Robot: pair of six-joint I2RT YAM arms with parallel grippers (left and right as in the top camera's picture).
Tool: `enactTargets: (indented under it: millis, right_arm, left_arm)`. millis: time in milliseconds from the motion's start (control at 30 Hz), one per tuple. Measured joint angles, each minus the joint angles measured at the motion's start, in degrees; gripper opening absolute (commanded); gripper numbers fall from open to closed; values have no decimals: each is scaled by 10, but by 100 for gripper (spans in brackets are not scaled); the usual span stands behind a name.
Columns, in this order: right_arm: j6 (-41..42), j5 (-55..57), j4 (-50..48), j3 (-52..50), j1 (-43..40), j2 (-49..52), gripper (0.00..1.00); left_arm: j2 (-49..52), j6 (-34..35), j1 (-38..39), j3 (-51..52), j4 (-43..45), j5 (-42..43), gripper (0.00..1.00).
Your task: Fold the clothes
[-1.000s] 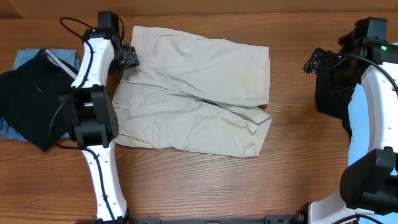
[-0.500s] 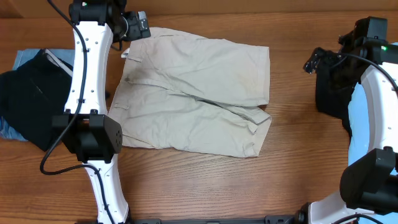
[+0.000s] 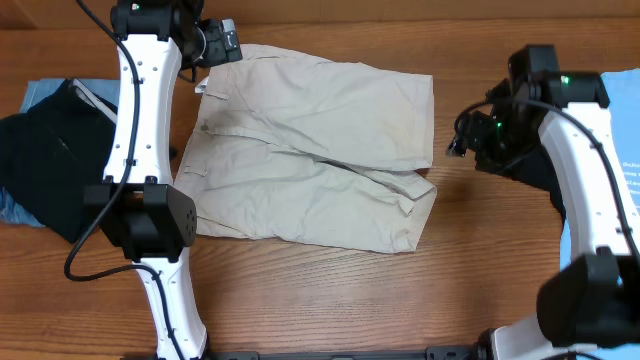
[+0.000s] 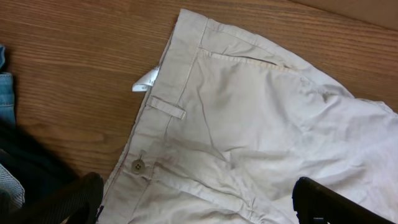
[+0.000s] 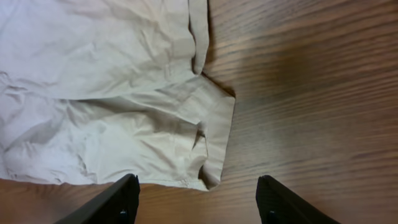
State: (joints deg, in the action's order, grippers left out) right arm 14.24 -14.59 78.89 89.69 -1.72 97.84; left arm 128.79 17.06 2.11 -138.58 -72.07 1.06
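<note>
Beige shorts (image 3: 310,150) lie spread flat on the wooden table, waistband to the left, legs to the right. My left gripper (image 3: 215,42) is open and empty above the shorts' top-left waistband corner; the left wrist view shows the waistband (image 4: 161,106), its button and a white label between the fingers (image 4: 199,208). My right gripper (image 3: 466,140) is open and empty just right of the shorts' leg hems; the right wrist view shows the hem corner (image 5: 211,124) above the fingers (image 5: 199,199).
A black garment (image 3: 50,170) lies over blue denim (image 3: 45,92) at the left edge. A dark garment (image 3: 535,150) and a light blue item (image 3: 610,150) lie at the right, under the right arm.
My right arm has swung left from the dark pile toward the shorts' leg hems. My left gripper rose earlier to well above the waistband corner and has held still since.
</note>
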Motion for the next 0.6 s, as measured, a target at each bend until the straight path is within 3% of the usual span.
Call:
enactTargets:
  millis: [167, 333, 600]
  right_arm:
    - [24, -2, -80, -132, 0, -126, 61]
    - [55, -51, -294, -312, 0, -121, 51]
    - [145, -61, -426, -393, 28, -119, 51]
  left_arm:
    - [0, 0, 0, 0, 0, 0, 100]
    - [0, 0, 0, 0, 0, 0, 100]
    - [0, 0, 0, 0, 0, 0, 100]
